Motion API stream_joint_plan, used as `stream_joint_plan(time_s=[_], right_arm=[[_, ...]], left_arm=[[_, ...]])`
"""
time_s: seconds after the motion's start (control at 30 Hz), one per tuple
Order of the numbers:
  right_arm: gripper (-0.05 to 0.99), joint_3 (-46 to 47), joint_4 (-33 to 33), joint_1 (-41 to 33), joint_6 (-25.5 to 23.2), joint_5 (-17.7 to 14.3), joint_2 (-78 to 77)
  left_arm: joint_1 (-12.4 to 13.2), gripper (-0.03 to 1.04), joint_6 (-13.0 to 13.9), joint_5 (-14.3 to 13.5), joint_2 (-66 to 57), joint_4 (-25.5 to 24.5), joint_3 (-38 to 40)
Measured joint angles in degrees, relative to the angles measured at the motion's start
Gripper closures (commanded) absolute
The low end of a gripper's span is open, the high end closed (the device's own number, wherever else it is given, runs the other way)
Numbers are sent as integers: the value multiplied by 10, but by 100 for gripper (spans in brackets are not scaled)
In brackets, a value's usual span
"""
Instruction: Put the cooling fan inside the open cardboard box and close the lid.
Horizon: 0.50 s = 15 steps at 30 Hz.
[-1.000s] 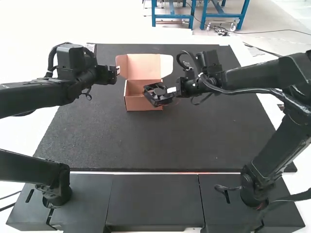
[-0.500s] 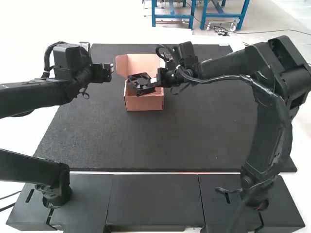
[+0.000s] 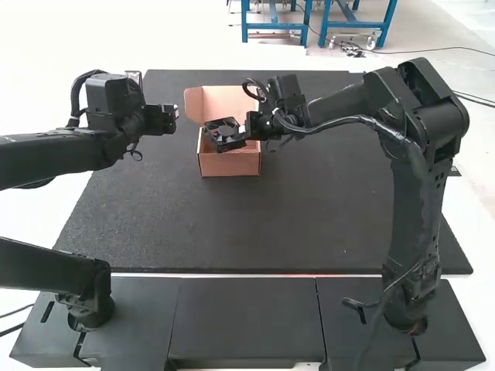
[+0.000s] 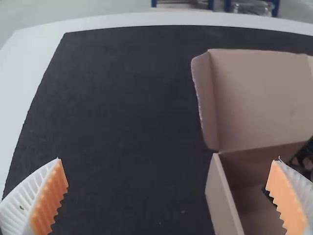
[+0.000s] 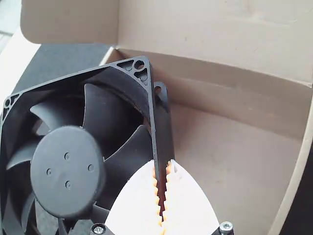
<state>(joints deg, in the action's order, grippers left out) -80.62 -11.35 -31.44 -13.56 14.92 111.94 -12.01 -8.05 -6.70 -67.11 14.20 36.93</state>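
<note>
An open cardboard box point(image 3: 229, 154) stands at the back middle of the black mat, its lid point(image 3: 224, 107) raised behind it. A black cooling fan point(image 3: 224, 133) hangs tilted over the box's opening, with my right gripper point(image 3: 251, 129) shut on its frame edge. In the right wrist view the fan point(image 5: 78, 161) is close up, pinched between my white fingers point(image 5: 146, 205), with the box interior point(image 5: 234, 161) beyond. My left gripper point(image 3: 172, 116) is open just left of the box; its wrist view shows the lid point(image 4: 254, 98) and the box's left wall point(image 4: 220, 196) between the fingers.
A black foam mat point(image 3: 255, 216) covers the table, with free room in front of the box and to both sides. White table surface shows beyond the mat's left edge point(image 4: 29, 58).
My right gripper has carried the fan from the box's right front corner to the left, over the opening. The left gripper has drawn back slightly to the left.
</note>
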Motion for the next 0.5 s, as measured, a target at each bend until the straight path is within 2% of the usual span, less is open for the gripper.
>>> stream_joint_plan(time_s=[0.5], right_arm=[[95,-27,-11,0,16,-12,59]], left_arm=[[0,5,-2,1,0,-4,-15]])
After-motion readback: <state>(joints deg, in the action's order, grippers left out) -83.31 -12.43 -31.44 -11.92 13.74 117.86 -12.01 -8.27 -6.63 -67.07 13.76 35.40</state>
